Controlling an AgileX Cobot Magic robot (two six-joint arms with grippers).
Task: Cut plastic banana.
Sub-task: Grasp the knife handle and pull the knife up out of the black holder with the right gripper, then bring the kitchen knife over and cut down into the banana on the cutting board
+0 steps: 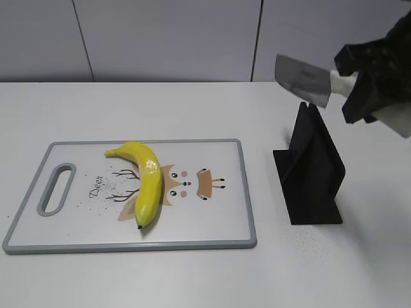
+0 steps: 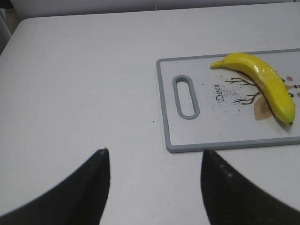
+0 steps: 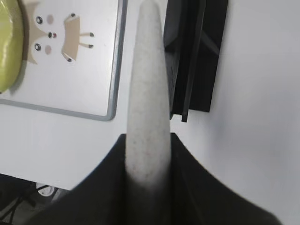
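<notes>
- Holding a knife (image 1: 302, 80), your right gripper (image 1: 359, 80) hangs in the air at the upper right of the exterior view, above the black knife stand (image 1: 311, 170).
- Your right jaws are clenched on the pale handle (image 3: 147, 93) of the knife; in the right wrist view the handle runs straight out between the two dark fingers (image 3: 103, 187) and fills the gap between them.
- You see the grey blade pointing to the left in the exterior view, well above the table and touching nothing.
- Your left gripper (image 2: 154, 187) is released: in the left wrist view its two dark fingertips (image 2: 96, 176) stand wide apart, with only bare white table (image 2: 84, 84) between them. It holds nothing and touches nothing.
- You find the plastic banana (image 1: 146, 179) lying on the cutting board (image 1: 218, 224), across the deer drawing, near the board's middle. Its stem points to the far left side and its dark tip to the near edge of the board.
- The banana is in one piece as far as you can see, and it is well apart from both grippers.
- The board has a grey rim and a slot handle (image 1: 56, 188) at its left end, and it lies flat on the table.
- The knife stand is on the table just to the right of the board, not touching it.
</notes>
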